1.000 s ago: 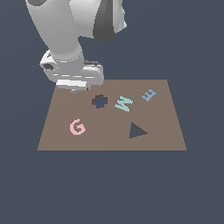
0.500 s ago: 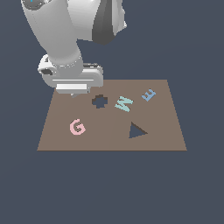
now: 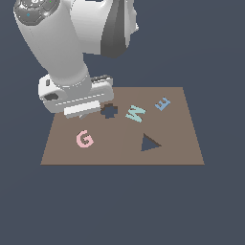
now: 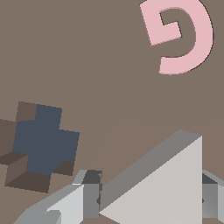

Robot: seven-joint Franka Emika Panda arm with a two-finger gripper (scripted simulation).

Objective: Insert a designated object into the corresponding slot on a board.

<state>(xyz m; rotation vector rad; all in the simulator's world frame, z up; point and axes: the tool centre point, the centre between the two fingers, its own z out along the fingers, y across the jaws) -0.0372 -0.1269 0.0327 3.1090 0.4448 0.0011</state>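
Observation:
In the wrist view the pale grey-white triangular piece (image 4: 170,188) is held above the brown board (image 4: 100,65) between my gripper's (image 4: 151,197) two fingers, one finger (image 4: 89,194) at its tip and the other at its flat side. The jaws stand wide apart, gripping the piece. In the exterior view the hand (image 3: 79,98) hangs low over the board's (image 3: 172,153) far corner, at the exterior view's left, and hides the piece. The dark triangular slot (image 3: 150,143) lies toward the exterior view's right, well away from the gripper.
A dark scalloped cross-shaped hole (image 3: 109,111) (image 4: 41,142) sits right beside the hand. A pink G (image 3: 84,139) (image 4: 181,35), a teal W (image 3: 135,113) and a blue E (image 3: 162,103) lie on the board.
The hand has moved toward the board's near edge in the exterior view. The letters and the board have not moved.

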